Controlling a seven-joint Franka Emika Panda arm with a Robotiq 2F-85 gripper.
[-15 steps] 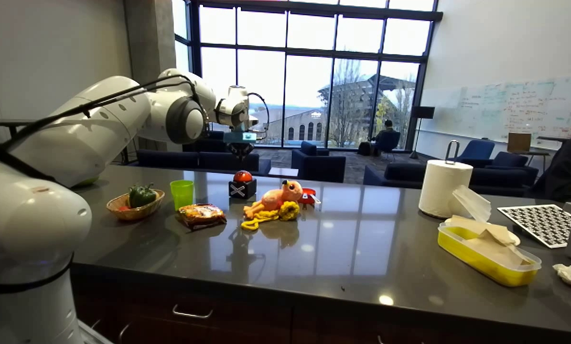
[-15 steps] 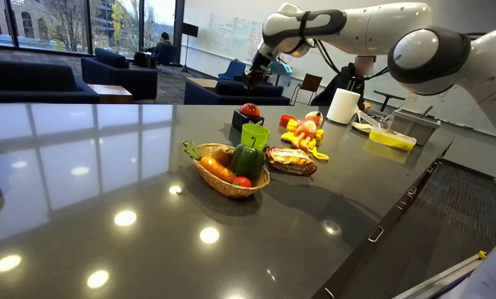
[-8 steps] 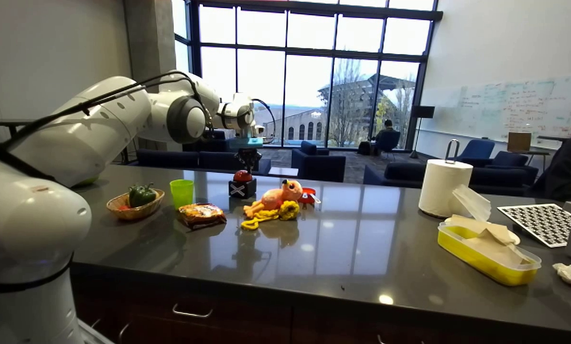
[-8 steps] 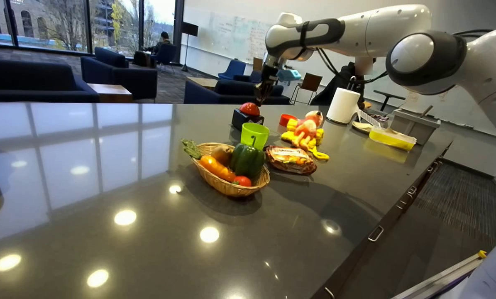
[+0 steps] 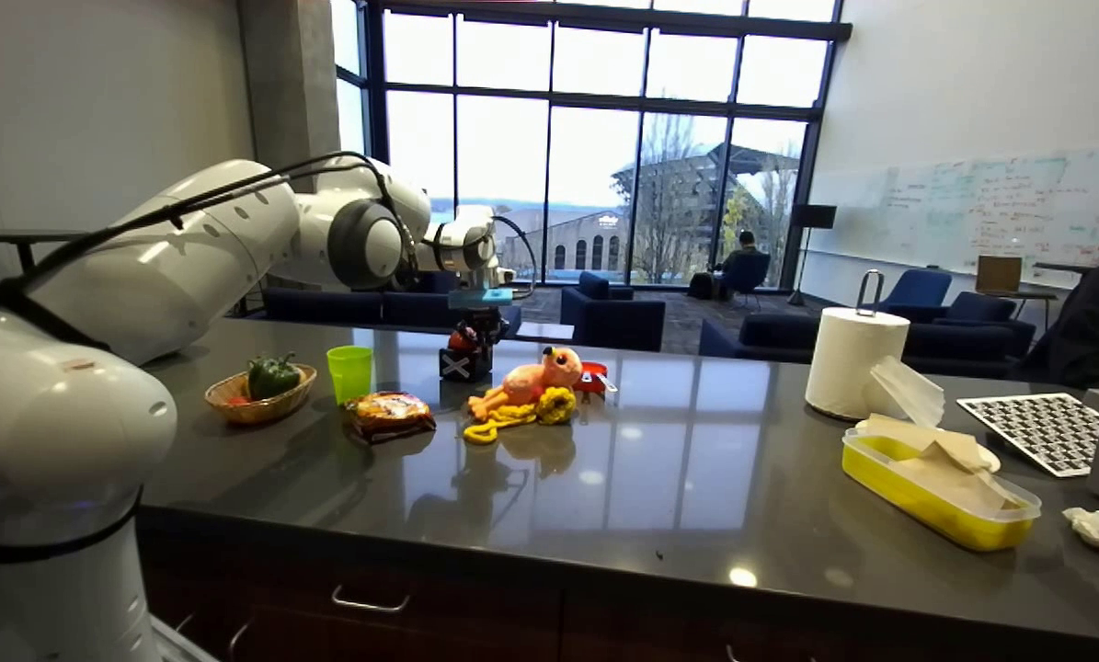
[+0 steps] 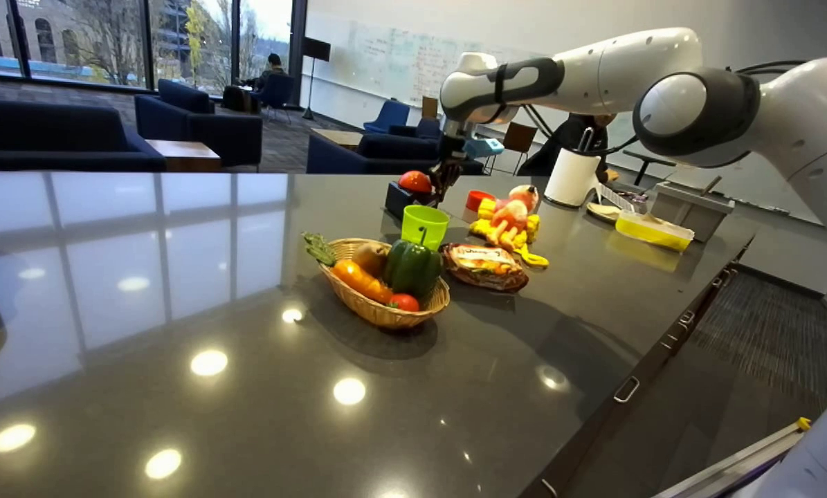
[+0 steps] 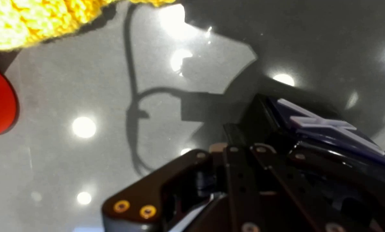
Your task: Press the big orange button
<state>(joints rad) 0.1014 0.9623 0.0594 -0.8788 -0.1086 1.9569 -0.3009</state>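
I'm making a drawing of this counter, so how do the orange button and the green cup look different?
The orange button has a red-orange top on a black base with a white X; the green cup is green with no X showing. The button's top bulges up like a dome, while the cup is open at the top. Both stand upright on the gray counter.

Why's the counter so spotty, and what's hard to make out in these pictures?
Both exterior views: round glare spots, probably reflected lights, plus window reflections on the glossy counter; wrist view: parts of the yellow crochet look overexposed, while the edges of the gripper are hard to separate from the button's dark base.
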